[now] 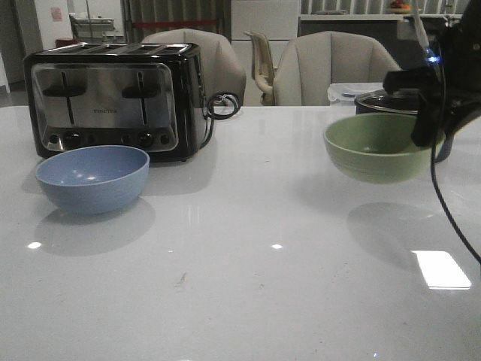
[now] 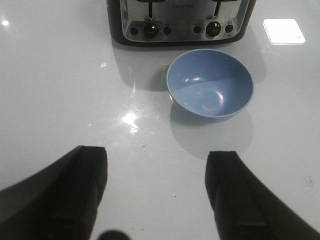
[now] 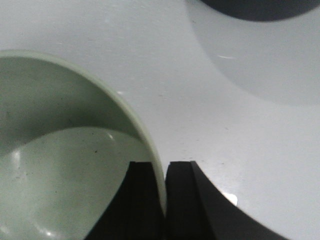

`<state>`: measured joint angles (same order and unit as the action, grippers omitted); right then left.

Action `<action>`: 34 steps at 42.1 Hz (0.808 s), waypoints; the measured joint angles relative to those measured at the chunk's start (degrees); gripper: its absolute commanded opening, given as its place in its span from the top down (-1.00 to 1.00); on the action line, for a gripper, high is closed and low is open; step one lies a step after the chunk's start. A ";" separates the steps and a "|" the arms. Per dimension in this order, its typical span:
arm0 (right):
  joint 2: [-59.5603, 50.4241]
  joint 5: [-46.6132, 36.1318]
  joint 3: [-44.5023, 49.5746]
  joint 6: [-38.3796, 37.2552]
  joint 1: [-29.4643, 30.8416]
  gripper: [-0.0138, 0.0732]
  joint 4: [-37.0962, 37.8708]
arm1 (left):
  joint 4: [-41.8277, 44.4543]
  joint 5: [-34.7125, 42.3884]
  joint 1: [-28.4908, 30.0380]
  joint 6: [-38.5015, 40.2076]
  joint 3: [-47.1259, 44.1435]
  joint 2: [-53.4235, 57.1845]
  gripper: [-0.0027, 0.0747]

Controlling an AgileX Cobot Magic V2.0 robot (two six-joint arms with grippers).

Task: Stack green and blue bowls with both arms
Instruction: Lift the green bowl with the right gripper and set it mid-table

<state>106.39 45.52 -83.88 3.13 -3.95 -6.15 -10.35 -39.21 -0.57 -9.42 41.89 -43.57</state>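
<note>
Your right claw [image 3: 165, 200] is clamped on the rim of the green bowl [image 1: 372, 147], one finger inside the wall and one outside, pressed tight with only the thin rim between them. In the front view that bowl hangs clear of the table [image 1: 248, 286], upright and roughly level, with its shadow lying on the surface below it, over the right part of the table and toward the far edge. The right arm [image 1: 451, 83] comes in from the right side, a cable trailing down from it. Just behind the lifted bowl, near the far right corner, stands a dark pot [image 1: 391, 100], partly hidden by the arm; the right wrist view catches its rounded dark base [image 3: 260, 9] on the white surface.

Your left claw [image 2: 157, 192] is spread wide with nothing between its fingers [image 2: 235, 195], hovering above bare table. You see it only in the left wrist view. Ahead of it the blue bowl [image 2: 210, 83] sits upright on the table, well apart from the fingers. In the front view the blue bowl [image 1: 92, 178] rests on the left part of the table, just in front of a black and chrome toaster [image 1: 116, 98] that stands toward the far left corner. The two bowls are well apart, with open table between them.
</note>
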 measured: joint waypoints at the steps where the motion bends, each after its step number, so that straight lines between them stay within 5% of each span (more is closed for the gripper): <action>1: -0.75 0.30 0.00 0.14 -0.89 0.53 0.00 | 0.00 0.00 0.00 0.00 0.00 0.00 -0.34; 18: -3.79 -2.29 4.76 1.06 -20.31 0.53 -2.49 | 0.00 0.00 0.00 0.00 0.00 0.00 -0.34; 34: 0.47 -7.88 8.39 1.10 -23.88 0.52 -7.23 | -0.03 0.00 0.00 0.00 0.00 0.00 -0.34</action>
<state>106.87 37.64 -75.49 4.23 -27.83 -13.38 -10.38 -39.21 -0.57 -9.42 41.89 -43.57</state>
